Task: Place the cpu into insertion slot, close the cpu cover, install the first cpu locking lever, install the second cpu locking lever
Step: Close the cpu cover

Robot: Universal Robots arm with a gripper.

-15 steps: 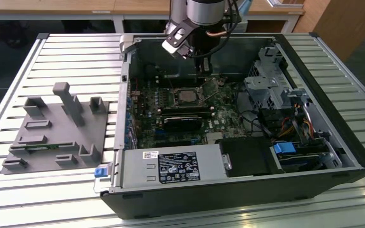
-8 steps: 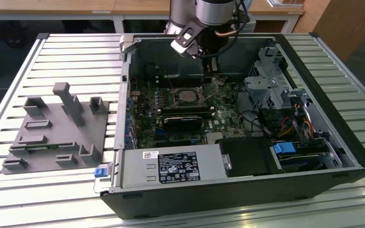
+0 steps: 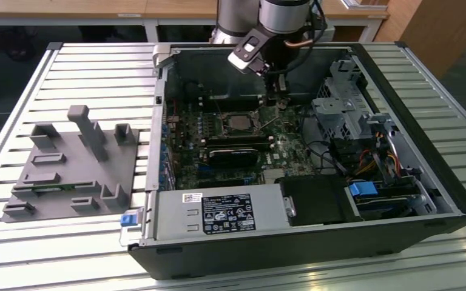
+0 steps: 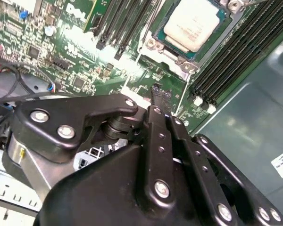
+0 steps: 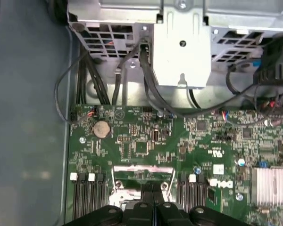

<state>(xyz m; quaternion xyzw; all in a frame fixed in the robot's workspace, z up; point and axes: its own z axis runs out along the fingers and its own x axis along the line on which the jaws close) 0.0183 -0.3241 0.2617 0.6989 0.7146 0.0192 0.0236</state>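
The cpu (image 4: 195,23) lies flat in the insertion slot (image 3: 237,121) on the green board, pale face up. The silver cpu cover (image 4: 179,60) lies down around it as a frame. My gripper (image 4: 160,92) hangs inside the open computer case (image 3: 451,200), just off the socket's edge, its black fingers pressed together and nothing visible between them. A thin metal lever rod (image 4: 181,96) runs close beside the fingertips. In the first wrist view the gripper (image 5: 153,190) stands right over the socket's metal edge (image 5: 141,176). In the exterior view the gripper (image 3: 280,100) is at the socket's right.
Long black memory slots (image 4: 236,56) flank the socket. A grey drive cage (image 5: 181,47) with cables, a finned heatsink (image 5: 271,186) and the power supply (image 3: 216,212) crowd the case. A grey fixture (image 3: 71,163) sits on the slatted table at the exterior view's left.
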